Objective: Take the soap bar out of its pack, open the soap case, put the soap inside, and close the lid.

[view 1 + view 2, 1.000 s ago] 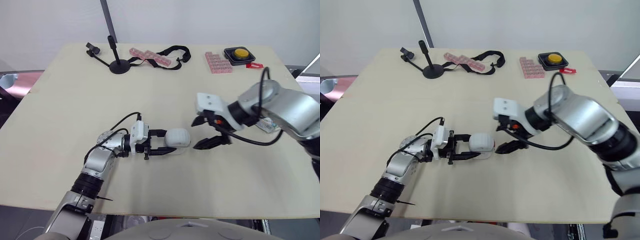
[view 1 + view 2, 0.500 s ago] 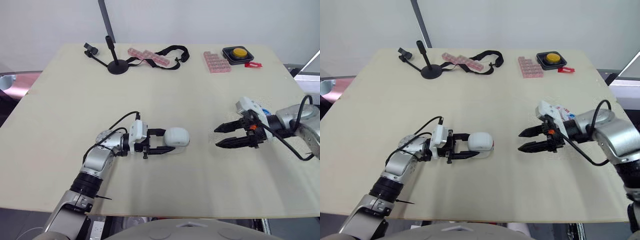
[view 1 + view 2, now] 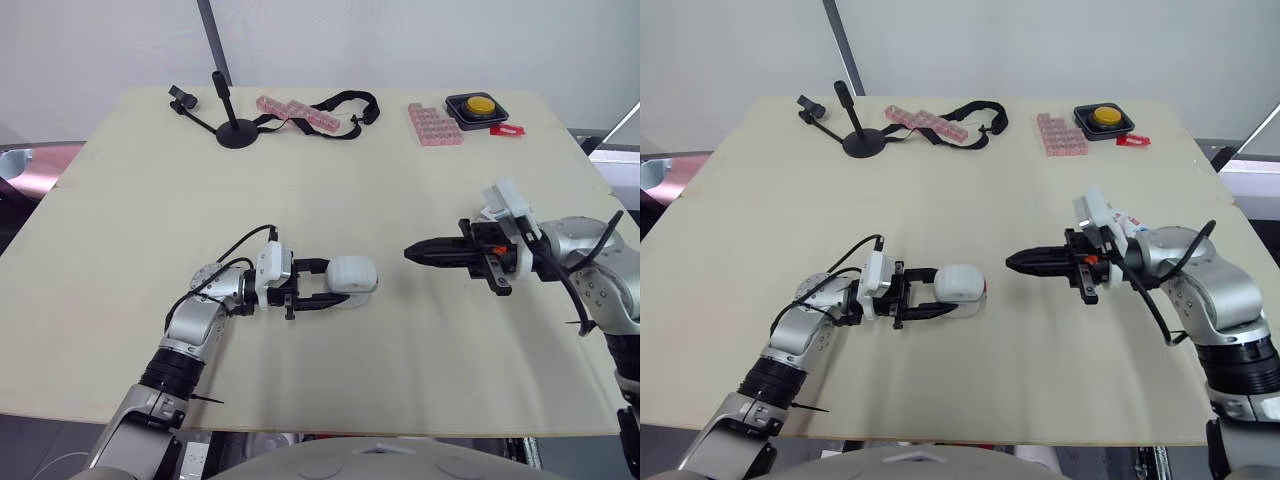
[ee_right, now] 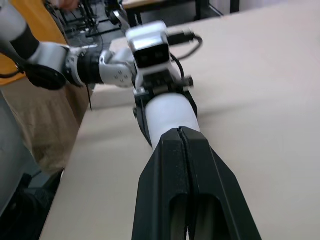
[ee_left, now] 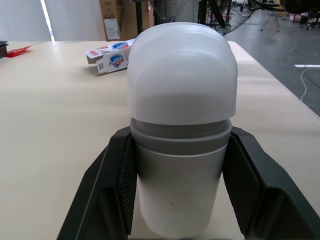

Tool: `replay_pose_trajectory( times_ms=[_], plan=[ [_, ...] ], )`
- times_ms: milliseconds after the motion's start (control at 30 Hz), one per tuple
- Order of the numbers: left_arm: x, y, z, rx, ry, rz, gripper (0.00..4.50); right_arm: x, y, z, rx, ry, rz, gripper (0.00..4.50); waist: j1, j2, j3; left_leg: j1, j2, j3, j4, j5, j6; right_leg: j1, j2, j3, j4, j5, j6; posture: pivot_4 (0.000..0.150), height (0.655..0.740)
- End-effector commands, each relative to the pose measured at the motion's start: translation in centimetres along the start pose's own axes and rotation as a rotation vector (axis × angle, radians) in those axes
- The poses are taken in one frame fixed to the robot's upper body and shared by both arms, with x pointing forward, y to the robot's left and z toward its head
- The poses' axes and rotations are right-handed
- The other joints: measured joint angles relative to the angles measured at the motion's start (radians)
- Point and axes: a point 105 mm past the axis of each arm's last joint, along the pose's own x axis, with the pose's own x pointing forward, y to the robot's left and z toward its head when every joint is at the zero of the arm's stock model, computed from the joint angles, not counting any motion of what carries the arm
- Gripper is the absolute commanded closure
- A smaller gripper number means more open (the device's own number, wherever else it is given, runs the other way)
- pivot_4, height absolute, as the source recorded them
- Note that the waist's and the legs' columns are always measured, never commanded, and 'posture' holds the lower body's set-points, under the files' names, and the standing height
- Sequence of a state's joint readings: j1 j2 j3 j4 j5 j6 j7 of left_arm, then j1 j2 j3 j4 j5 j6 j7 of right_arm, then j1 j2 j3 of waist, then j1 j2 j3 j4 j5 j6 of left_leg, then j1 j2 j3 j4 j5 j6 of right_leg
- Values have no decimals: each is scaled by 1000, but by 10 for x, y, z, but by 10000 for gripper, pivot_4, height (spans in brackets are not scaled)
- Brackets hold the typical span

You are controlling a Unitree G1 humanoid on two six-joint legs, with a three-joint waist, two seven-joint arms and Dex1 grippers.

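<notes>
The left arm (image 3: 190, 330) reaches forward from the near edge of the surface (image 3: 130, 200), elbow bent and forearm low, with its wrist (image 3: 274, 271) held level. The left end effector (image 3: 338, 284) lies on its side, and its two black fingers (image 5: 107, 190) are clamped against either flank of the soap case (image 3: 352, 274). The right arm (image 3: 590, 265) comes in from the opposite side of the soap case with its forearm roughly level. The right end effector (image 3: 412, 252) points straight at the soap case, its tips a little apart from it. Its fingers (image 4: 165, 170) are pressed flat together along their whole length.
</notes>
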State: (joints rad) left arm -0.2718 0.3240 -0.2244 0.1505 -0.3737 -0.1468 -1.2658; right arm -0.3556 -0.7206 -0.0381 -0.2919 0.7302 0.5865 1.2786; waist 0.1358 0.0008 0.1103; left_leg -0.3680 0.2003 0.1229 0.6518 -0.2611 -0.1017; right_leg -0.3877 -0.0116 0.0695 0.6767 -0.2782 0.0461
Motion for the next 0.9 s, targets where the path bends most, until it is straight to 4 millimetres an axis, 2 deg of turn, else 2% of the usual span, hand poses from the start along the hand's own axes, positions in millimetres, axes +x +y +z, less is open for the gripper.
replay_pose_trajectory(
  times_ms=[33,300,500,900],
  plan=[
    [-2,1,5,17,-13,14,25928,15,7,14,-52,-17,38,44796,0,0,0,0,0,0,0,0,0,0,0,0,0,0,0,1500,7400],
    [0,2,6,16,-11,15,25928,48,2,9,-73,26,32,44796,-3,0,0,0,0,0,-1,0,0,0,0,0,0,0,0,1500,7400],
    [0,4,6,19,-6,17,25928,63,2,8,-97,45,41,44796,-2,0,0,0,0,0,-1,0,0,0,1,0,-1,0,0,1500,7400],
    [-1,4,6,17,-2,18,25928,65,0,-2,-73,77,36,44796,-3,0,0,0,0,0,-2,0,0,0,0,0,-1,0,0,1500,7400]
  ],
)
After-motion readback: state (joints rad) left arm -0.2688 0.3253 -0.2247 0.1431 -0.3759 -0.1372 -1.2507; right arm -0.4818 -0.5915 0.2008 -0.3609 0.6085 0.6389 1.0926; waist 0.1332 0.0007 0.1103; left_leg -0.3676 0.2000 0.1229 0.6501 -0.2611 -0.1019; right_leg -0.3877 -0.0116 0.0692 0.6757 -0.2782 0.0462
